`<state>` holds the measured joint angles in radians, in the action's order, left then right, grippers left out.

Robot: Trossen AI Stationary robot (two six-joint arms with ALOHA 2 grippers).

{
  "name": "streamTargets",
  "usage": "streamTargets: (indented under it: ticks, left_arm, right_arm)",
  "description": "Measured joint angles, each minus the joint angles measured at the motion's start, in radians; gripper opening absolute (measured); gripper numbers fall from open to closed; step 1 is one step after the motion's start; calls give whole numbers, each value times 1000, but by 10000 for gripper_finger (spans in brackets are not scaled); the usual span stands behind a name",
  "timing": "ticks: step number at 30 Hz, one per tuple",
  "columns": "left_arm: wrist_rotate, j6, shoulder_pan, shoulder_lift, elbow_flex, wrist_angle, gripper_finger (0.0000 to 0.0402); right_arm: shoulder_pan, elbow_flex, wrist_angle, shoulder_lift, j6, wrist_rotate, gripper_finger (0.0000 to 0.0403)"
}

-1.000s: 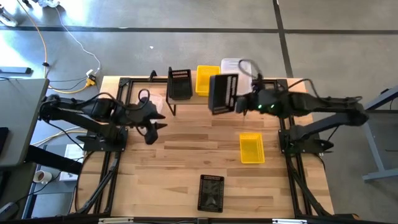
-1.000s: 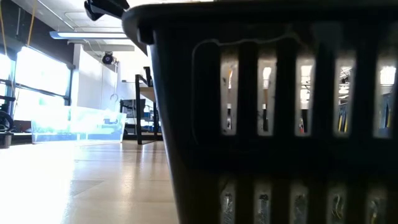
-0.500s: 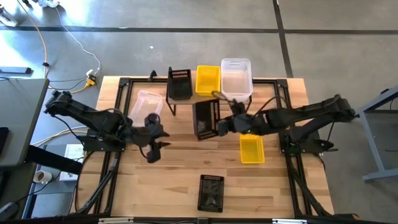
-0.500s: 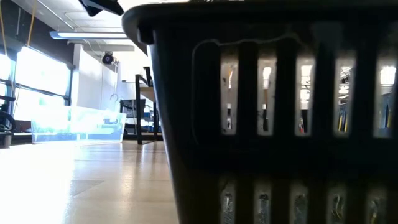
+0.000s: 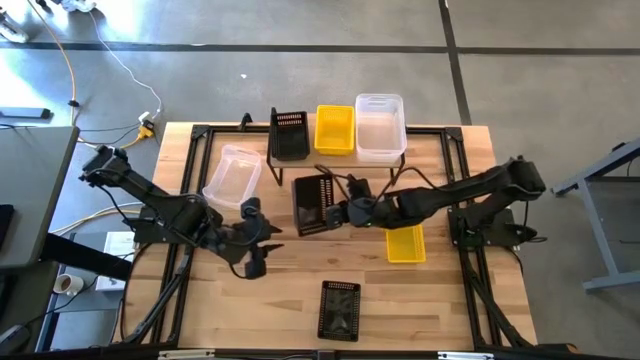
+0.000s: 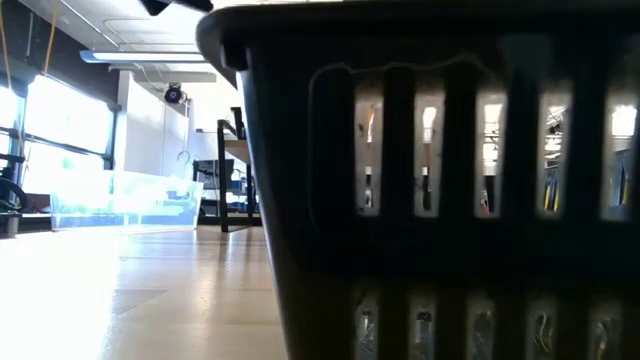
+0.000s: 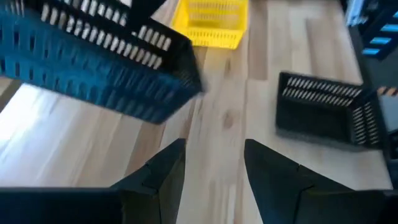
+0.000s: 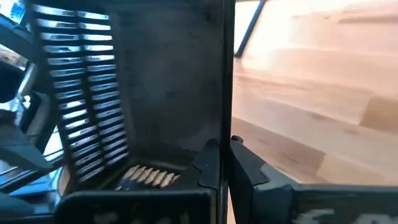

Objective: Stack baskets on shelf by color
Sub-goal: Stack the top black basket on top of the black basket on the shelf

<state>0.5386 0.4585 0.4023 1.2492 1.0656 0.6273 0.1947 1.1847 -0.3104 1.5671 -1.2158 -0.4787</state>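
Black basket (image 5: 311, 203) mid-surface, tilted, just in front of shelf (image 5: 340, 155); your right end effector (image 5: 338, 212) clamped on its wall. Your left end effector (image 5: 262, 243) high over surface (image 5: 300, 270), fingers spread, nothing held. On shelf: black, yellow (image 5: 335, 130), clear basket (image 5: 381, 127). Clear basket (image 5: 233, 176) near surface's left edge.

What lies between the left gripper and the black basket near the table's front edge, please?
Only bare tabletop, as the high view shows: the open left gripper hangs apart from that black basket.
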Motion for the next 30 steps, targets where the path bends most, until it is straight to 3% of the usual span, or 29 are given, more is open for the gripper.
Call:
streamTargets:
  ticks: [7,13,30]
  left_arm:
    - [4,-101,8,36,5,-122,154]
    - [1,-115,8,61,1,-123,154]
    - [17,-352,-38,165,2,-215,154]
  right_arm:
    - [0,0,63,71,-16,27,0]
    - [-5,0,72,87,-26,23,0]
    - [-25,0,88,88,-44,45,0]
